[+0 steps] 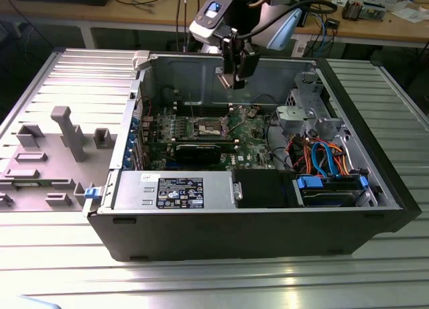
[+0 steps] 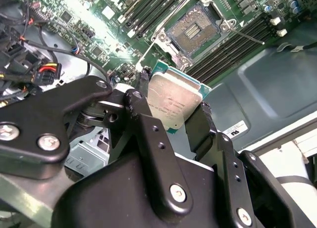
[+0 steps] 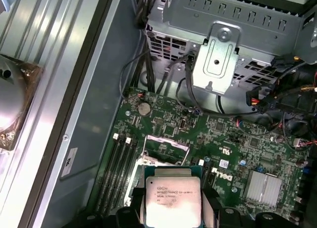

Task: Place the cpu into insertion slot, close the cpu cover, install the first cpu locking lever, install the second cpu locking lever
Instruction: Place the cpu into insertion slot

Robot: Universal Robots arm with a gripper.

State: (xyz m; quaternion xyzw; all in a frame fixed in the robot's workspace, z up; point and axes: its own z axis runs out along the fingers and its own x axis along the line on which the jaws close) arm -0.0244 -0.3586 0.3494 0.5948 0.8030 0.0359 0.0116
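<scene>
One hand (image 2: 169, 105) hangs inside one open computer case (image 1: 188, 74). Its two black fingers (image 2: 143, 124) are pinching one cpu (image 2: 176, 97) by two opposite edges. The silver top of the cpu faces both wrist cameras.

The cpu is up in the air above the green board (image 2: 84, 13), not touching it. There is one slot (image 2: 192, 29), and it is bare, with its dark pins showing. In the second wrist view the cpu is near the slot but apart from it. In the first wrist view the cpu (image 3: 172, 201) hides part of the slot. The thin silver cover (image 3: 166, 145) seems to stand open just past it. One thin lever (image 2: 247, 36) sticks out beside the slot. Long black memory slots (image 2: 148, 8) lie on both sides of it.

In the exterior view the slot (image 1: 212, 127) sits under the hand (image 1: 234, 78). One long black card (image 1: 201, 150) lies just in front of the slot. One silver drive cage (image 1: 301, 114) stands at the exterior view's right. A bunch of orange, blue and red cables (image 1: 322, 155) lies beside it. One grey power box (image 1: 174, 192) sits by the front wall.

The case rests on a ribbed metal surface (image 1: 201, 282). One grey tray (image 1: 60, 148) with pegs lies at the exterior view's left.
</scene>
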